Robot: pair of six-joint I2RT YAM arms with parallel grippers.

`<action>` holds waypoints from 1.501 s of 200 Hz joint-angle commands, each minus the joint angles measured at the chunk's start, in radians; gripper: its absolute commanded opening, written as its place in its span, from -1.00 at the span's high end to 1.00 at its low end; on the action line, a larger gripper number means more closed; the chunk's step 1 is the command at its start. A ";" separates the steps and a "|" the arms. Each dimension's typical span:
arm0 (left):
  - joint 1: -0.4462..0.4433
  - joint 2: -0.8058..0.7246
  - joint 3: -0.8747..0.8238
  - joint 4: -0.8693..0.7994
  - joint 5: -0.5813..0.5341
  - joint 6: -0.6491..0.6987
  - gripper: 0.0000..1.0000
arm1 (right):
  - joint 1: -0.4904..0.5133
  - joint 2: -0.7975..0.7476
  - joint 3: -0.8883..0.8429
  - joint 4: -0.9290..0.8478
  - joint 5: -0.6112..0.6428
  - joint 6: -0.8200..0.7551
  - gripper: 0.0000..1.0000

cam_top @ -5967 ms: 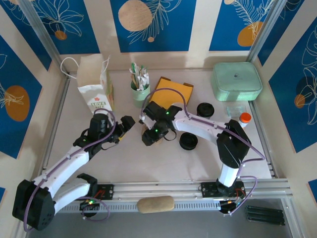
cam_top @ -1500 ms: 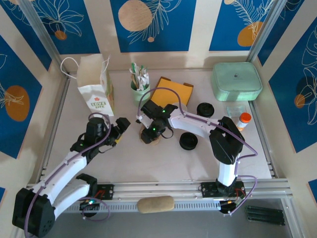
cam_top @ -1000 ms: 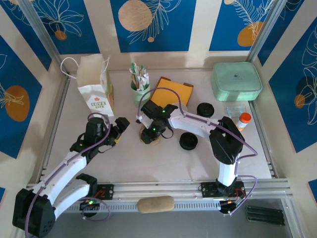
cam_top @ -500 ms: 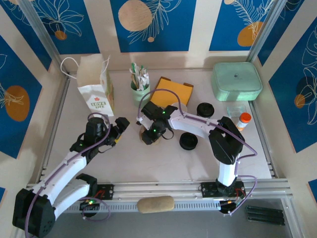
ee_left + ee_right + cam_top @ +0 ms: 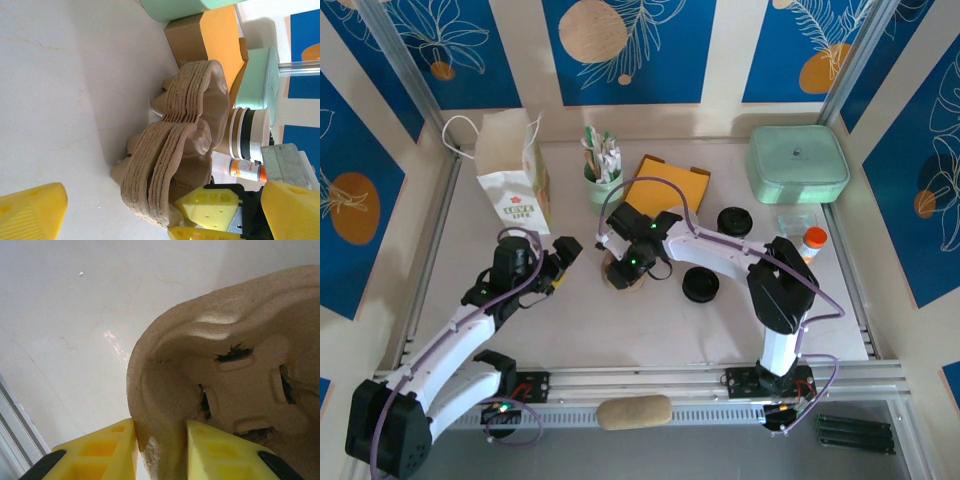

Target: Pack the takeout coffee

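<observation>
The takeout coffee [image 5: 246, 133], a kraft cup with white and dark bands at its rim, stands behind a stack of brown moulded-pulp cup carriers [image 5: 175, 150] in the left wrist view. My right gripper [image 5: 160, 440] is shut on the rim of the carrier [image 5: 225, 365], one yellow finger on each side of the pulp wall. Seen from above, it [image 5: 620, 268] sits over the carrier stack [image 5: 628, 279] at the table's middle. My left gripper [image 5: 567, 250] stands open just left of the stack, holding nothing. Two black lids [image 5: 735, 221] [image 5: 701, 286] lie to the right.
A paper bag [image 5: 515, 180] stands at the back left. Beside it is a mint-green cup of utensils [image 5: 603, 185], then an orange-topped box [image 5: 672, 183]. A mint-green container [image 5: 798, 163] sits at the back right, with an orange-capped bottle [image 5: 813, 240] in front of it.
My right gripper's fingers have closed in on the carrier's rim over the last second. The left arm has stayed where it was, open.
</observation>
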 commanded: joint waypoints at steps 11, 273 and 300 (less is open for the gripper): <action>0.011 0.012 0.002 0.031 0.035 -0.005 -0.99 | 0.005 -0.034 0.023 -0.026 -0.022 -0.010 0.43; 0.011 0.047 0.013 0.068 0.081 0.000 -0.99 | -0.007 0.027 -0.001 -0.006 -0.048 -0.001 0.20; 0.010 0.045 0.013 0.068 0.081 0.000 -0.99 | -0.007 0.027 -0.003 -0.005 -0.046 -0.002 0.25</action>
